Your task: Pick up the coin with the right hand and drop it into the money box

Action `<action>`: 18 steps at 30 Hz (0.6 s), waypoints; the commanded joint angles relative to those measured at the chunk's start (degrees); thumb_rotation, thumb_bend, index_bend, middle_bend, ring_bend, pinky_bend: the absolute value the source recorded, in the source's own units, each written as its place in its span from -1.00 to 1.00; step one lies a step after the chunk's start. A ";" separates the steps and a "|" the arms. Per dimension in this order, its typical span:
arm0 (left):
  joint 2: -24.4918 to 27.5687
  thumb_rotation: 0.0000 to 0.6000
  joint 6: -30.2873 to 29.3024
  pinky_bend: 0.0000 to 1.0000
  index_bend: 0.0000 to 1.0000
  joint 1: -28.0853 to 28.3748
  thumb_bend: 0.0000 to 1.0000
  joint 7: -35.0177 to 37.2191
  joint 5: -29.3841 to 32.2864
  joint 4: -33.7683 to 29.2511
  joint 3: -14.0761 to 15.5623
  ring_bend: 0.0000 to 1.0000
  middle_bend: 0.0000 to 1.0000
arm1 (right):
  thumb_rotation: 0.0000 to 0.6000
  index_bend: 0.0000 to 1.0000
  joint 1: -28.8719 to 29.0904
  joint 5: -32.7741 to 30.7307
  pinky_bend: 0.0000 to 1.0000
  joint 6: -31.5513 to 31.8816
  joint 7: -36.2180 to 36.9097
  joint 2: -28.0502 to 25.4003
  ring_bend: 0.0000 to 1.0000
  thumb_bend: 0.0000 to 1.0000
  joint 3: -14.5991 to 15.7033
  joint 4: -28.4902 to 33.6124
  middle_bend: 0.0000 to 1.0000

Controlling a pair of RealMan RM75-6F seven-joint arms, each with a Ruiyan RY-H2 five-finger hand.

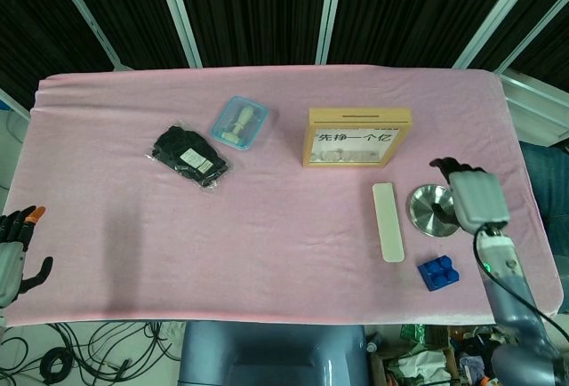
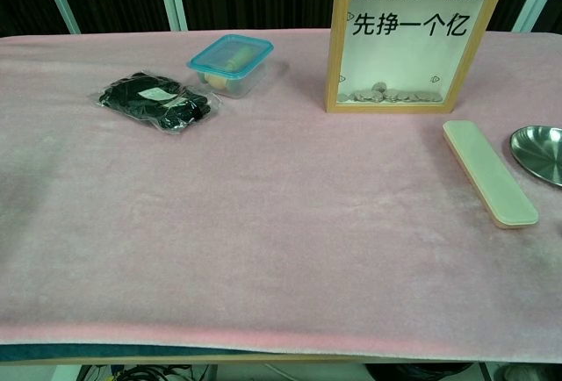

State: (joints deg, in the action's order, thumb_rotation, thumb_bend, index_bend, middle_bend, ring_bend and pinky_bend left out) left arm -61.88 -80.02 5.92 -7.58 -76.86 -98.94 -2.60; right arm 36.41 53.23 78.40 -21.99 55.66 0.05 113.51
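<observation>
The money box (image 2: 417,37), a wooden frame with a clear front, stood upright toward the far side of the pink cloth-covered table (image 2: 263,249). Its front panel read "¥ More Money" at upper left, small Chinese characters at upper right reading 财源滚滚, and large black characters 先挣一个亿 beneath. A row of coins (image 2: 386,94) lay along the bottom inside the box; no coin could be made out outside it. The right hand (image 1: 471,195) was seen in the head view only, over the right edge of the table just beside a round metal dish (image 1: 432,208), back of the hand toward the camera; its dark fingertips (image 1: 444,164) pointed away, and whether it gripped anything could not be told. The dish appeared empty in both views. A long cream-white case (image 2: 489,171) lay between the money box and the near edge, just left of the dish. A small blue block (image 1: 437,272) sat near the front right edge. Left of the money box stood a clear container with a teal lid (image 2: 230,65), and further left a clear bag of black items (image 2: 155,100) bearing a small label too small to read. The left hand (image 1: 13,248) hung off the near left corner, fingers spread and holding nothing.
</observation>
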 commanded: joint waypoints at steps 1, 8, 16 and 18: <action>-0.23 1.00 -0.75 -1.00 -0.80 -0.15 -0.19 0.34 -0.82 0.28 -0.07 -0.94 -0.92 | 1.00 -0.51 -12.62 11.95 -0.29 9.74 0.90 6.27 -0.38 -0.60 9.16 -4.16 -0.61; -0.26 1.00 -3.16 -1.00 -0.80 -0.26 -0.19 1.81 -5.10 0.17 0.09 -0.95 -0.92 | 1.00 -0.53 -20.32 17.60 -0.31 15.26 3.16 14.55 -0.39 -0.60 9.74 -17.45 -0.63; 1.05 1.00 -4.01 -1.00 -0.80 -0.28 -0.19 1.52 -9.77 -1.77 1.63 -0.96 -0.93 | 1.00 -0.59 -22.55 18.80 -0.36 13.47 4.21 17.84 -0.46 -0.60 7.14 -25.65 -0.72; 1.27 1.00 -3.99 -1.00 -0.80 -0.31 -0.19 0.61 -10.30 -2.50 1.96 -0.96 -0.93 | 1.00 -0.59 -22.87 19.20 -0.36 13.13 4.14 17.95 -0.47 -0.61 6.77 -25.98 -0.74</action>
State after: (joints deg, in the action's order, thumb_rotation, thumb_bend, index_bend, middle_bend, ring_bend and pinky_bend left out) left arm -60.87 -83.98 5.63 -6.45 -86.77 -100.94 -0.96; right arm 13.77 72.18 91.76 -17.74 73.40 7.05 87.75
